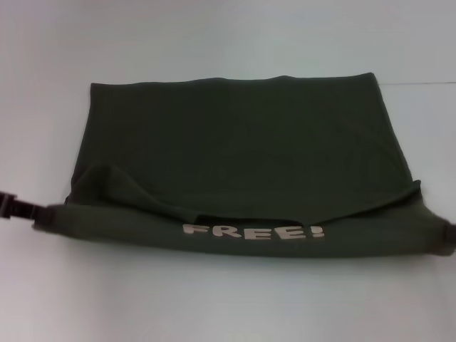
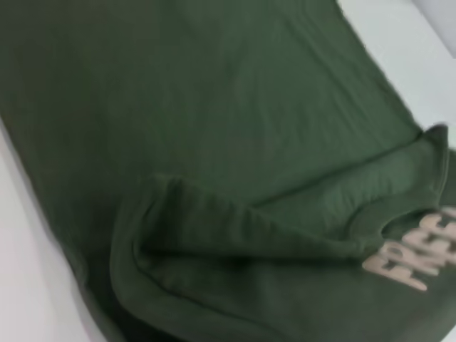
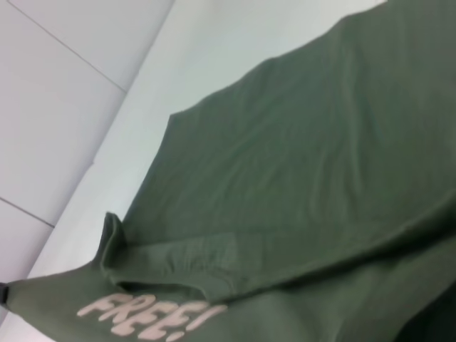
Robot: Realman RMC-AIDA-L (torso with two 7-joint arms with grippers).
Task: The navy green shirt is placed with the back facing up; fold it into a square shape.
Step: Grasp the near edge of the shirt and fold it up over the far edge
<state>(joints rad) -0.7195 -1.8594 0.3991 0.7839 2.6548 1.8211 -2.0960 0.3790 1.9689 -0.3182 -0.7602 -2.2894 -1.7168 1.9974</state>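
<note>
The navy green shirt (image 1: 242,135) lies spread across the white table in the head view. Its near edge is lifted and rolled back toward the far side, forming a taut band that shows pale "FREE!" lettering (image 1: 253,231). My left gripper (image 1: 37,213) is shut on the left end of that band. At the band's right end my right gripper (image 1: 447,239) is shut on it, mostly cut off by the picture's edge. The left wrist view shows the folded hem (image 2: 235,242) and part of the lettering (image 2: 417,256). The lettering (image 3: 149,315) also shows in the right wrist view.
The white table (image 1: 228,299) extends around the shirt on every side. A pale wall with panel seams (image 3: 64,85) stands beyond the table in the right wrist view.
</note>
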